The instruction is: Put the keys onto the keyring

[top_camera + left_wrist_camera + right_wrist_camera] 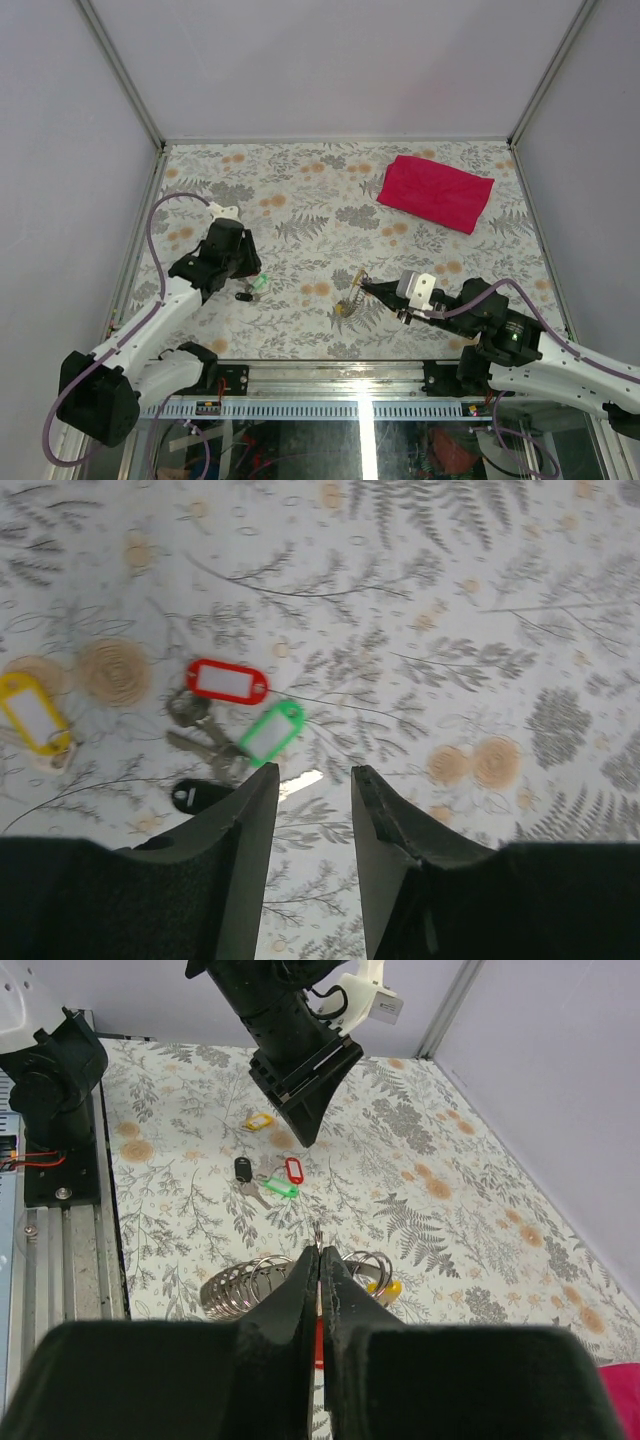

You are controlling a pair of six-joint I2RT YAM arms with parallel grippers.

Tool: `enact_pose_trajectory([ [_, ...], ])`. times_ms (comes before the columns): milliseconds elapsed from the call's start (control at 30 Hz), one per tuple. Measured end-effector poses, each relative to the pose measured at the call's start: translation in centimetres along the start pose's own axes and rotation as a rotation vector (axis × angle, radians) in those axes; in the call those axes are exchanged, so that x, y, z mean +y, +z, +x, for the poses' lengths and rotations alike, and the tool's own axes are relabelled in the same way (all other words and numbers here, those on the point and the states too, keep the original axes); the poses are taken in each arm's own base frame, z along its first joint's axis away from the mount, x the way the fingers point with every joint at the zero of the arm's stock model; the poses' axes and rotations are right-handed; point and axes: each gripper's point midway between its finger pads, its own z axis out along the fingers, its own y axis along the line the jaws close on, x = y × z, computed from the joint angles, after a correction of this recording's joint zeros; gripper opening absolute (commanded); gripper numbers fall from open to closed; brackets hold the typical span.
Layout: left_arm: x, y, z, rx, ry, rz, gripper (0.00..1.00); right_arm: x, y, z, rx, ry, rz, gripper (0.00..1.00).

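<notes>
In the left wrist view, 1 finger of the left gripper hid part of the black tag. From above, the keys near the worktop's left edge were too small to tell apart. In the right wrist view, the right gripper's closed jaws covered the middle of the keyring, and the picture's corner cut off the red cloth.
</notes>
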Motion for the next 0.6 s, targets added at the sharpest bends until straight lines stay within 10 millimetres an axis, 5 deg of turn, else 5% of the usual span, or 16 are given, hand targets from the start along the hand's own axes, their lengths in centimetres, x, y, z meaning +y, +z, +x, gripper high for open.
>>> enact_pose_trajectory([
  [233,4.8,1.3,-0.3,0.004,-0.092,-0.153,0.42,0.4,0.1,0.0,-0.001,0.015,-0.019,0.0],
  [600,7.9,3.3,0.9,0.018,-0.175,-0.242,0.48,1.3,0.0,-0.2,-0.016,0.033,-0.063,0.0],
])
